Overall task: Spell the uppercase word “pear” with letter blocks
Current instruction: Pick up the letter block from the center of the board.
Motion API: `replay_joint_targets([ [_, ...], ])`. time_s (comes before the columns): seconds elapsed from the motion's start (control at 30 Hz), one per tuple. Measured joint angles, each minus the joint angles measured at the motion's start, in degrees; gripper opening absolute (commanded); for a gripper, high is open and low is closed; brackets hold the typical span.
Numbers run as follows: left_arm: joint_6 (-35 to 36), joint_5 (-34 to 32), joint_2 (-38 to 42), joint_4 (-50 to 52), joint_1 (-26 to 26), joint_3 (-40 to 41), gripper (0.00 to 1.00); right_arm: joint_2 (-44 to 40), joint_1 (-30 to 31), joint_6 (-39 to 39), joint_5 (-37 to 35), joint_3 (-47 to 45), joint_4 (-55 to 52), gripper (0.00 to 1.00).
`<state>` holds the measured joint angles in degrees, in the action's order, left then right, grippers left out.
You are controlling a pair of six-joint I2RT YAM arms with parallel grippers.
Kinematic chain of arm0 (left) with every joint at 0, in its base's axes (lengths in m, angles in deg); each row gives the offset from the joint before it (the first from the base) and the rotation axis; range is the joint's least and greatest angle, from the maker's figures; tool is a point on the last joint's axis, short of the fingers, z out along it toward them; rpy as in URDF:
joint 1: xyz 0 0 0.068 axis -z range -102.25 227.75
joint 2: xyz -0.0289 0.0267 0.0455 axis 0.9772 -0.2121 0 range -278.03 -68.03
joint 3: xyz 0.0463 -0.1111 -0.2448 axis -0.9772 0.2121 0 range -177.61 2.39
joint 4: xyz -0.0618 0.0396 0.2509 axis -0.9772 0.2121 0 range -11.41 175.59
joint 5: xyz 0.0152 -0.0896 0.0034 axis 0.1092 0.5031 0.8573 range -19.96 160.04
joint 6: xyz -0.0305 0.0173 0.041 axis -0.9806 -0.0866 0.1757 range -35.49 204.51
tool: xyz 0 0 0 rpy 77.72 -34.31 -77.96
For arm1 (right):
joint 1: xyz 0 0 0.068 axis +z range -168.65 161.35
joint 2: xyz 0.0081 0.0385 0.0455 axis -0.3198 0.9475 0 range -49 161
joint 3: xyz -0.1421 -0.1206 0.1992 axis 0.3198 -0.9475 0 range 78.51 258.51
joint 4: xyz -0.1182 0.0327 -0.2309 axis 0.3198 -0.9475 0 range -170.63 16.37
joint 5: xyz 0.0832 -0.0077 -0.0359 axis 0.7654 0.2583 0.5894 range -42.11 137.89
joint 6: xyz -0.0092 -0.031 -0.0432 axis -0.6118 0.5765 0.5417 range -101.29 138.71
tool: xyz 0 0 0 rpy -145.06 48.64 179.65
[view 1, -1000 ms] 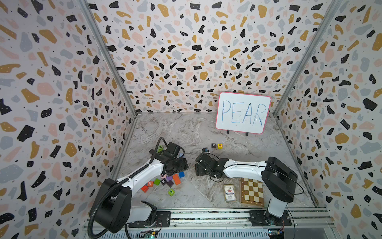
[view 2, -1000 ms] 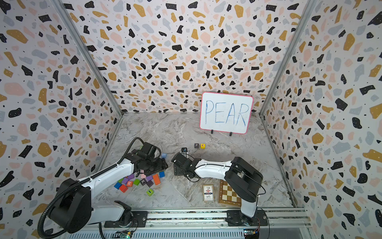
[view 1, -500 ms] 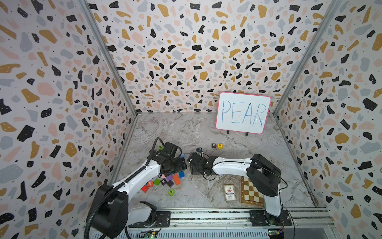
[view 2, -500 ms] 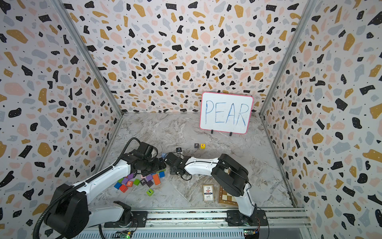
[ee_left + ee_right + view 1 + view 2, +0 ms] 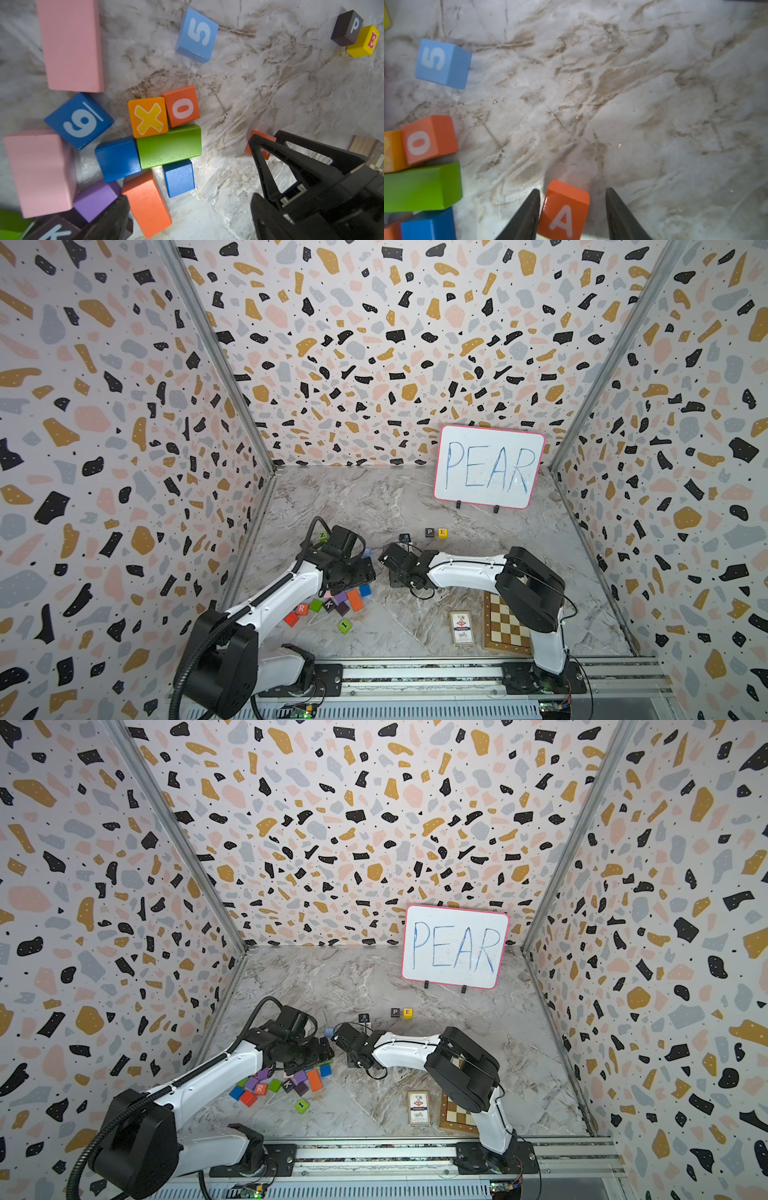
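Many letter blocks. P block and E block touch side by side on the table, in front of the whiteboard. R block sits in the loose pile near the left arm. A block lies between the fingers of the right gripper: jaws open, one finger just beside it, a gap at the other. Left gripper over the pile, jaws wide apart, holding nothing.
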<state>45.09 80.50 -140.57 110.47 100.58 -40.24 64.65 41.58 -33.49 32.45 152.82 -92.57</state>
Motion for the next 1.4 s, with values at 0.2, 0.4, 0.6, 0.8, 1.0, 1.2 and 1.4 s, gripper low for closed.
replay_joint_targets([
  [0.2, 0.0, 0.0, 0.0, 0.0, 0.0, 0.0, 0.91, 0.0, 0.0, 0.0, 0.0, 0.0, 0.0, 0.45],
  [0.4, 0.0, 0.0, 0.0, 0.0, 0.0, 0.0, 0.91, 0.0, 0.0, 0.0, -0.1, 0.0, 0.0, 0.4],
  [0.6, 0.0, 0.0, 0.0, 0.0, 0.0, 0.0, 0.91, 0.0, 0.0, 0.0, -0.7, -0.2, 0.1, 0.35],
  [0.8, 0.0, 0.0, 0.0, 0.0, 0.0, 0.0, 0.94, 0.0, 0.0, 0.2, -1.0, -0.3, 0.2, 0.34],
  [1.0, 0.0, 0.0, 0.0, 0.3, 0.0, 0.0, 0.98, -0.2, 0.0, 0.3, -1.2, -0.6, 0.7, 0.34],
  [1.2, 0.2, 0.0, 0.0, 0.9, 0.0, 0.0, 0.99, -0.8, 0.0, 0.8, -1.4, -1.2, 0.8, 0.33],
  [1.4, 0.8, 1.1, 0.3, 1.7, 0.0, -1.0, 0.99, -1.9, -0.3, 1.3, -1.8, -1.9, 0.9, 0.32],
])
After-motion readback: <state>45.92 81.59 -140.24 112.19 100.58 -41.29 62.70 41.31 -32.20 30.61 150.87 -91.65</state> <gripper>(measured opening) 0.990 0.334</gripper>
